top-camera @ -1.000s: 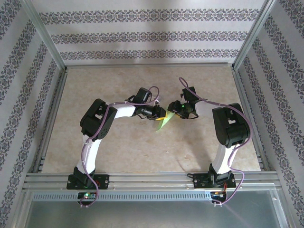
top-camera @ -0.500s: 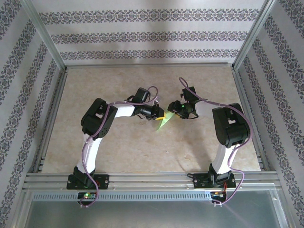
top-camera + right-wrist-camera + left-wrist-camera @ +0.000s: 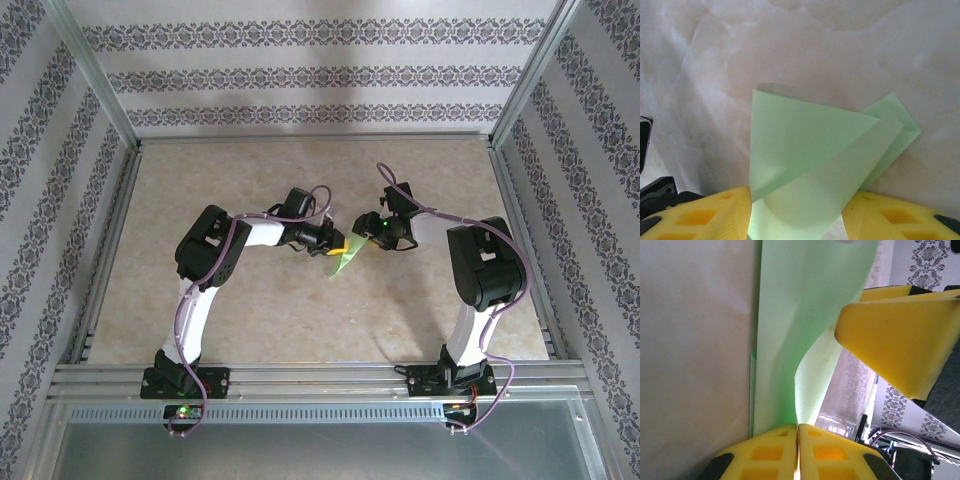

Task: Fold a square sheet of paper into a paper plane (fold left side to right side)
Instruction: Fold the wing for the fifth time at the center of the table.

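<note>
I find the paper [image 3: 345, 258] over the middle of the tabletop [image 3: 260, 310], between the two hands, its long axis slanting toward the near edge. The left hand [image 3: 798, 429] is pressed together, pinching the paper's edge. The right hand [image 3: 797, 197], equally near, stands spread and straddles the curled fold from the opposite side. The tabletop is smooth, with room on every side.
</note>
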Tool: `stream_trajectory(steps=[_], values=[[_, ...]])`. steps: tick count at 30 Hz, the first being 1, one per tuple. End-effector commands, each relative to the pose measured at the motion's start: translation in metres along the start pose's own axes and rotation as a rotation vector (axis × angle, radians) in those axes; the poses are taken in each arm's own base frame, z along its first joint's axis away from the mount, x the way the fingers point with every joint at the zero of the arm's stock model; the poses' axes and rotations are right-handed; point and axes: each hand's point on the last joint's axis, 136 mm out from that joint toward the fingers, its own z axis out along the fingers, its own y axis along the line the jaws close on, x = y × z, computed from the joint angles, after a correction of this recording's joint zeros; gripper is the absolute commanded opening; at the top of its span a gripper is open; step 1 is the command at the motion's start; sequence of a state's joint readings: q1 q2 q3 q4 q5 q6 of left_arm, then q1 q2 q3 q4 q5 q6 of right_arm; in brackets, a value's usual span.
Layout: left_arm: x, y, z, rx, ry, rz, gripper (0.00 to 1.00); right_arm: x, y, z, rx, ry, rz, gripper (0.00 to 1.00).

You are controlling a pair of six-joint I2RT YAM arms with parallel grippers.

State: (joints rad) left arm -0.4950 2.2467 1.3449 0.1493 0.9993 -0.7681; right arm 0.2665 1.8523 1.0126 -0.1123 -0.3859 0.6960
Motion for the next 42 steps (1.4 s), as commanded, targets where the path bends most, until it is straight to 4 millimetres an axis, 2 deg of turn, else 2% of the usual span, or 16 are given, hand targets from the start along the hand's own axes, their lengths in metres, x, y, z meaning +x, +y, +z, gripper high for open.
stream_trajectory(steps=[1,15,33,38,42], values=[[-0.011,-0.003,-0.007,0.031,-0.016,0.012,0.1,0.019,-0.015,0.018,0.051,0.055,-0.026,0.56],[-0.013,0.001,-0.006,0.01,0.0,0.014,0.09,0.022,-0.016,0.02,0.059,0.066,-0.034,0.56],[-0.007,0.025,-0.002,-0.055,0.014,0.005,0.1,0.022,-0.013,0.018,0.062,0.069,-0.049,0.56],[-0.007,0.036,-0.002,-0.09,0.005,-0.006,0.09,0.017,-0.006,0.012,0.03,0.055,-0.05,0.56],[-0.007,0.043,-0.003,-0.11,0.005,-0.012,0.07,0.008,0.008,0.001,-0.028,0.031,-0.06,0.58]])
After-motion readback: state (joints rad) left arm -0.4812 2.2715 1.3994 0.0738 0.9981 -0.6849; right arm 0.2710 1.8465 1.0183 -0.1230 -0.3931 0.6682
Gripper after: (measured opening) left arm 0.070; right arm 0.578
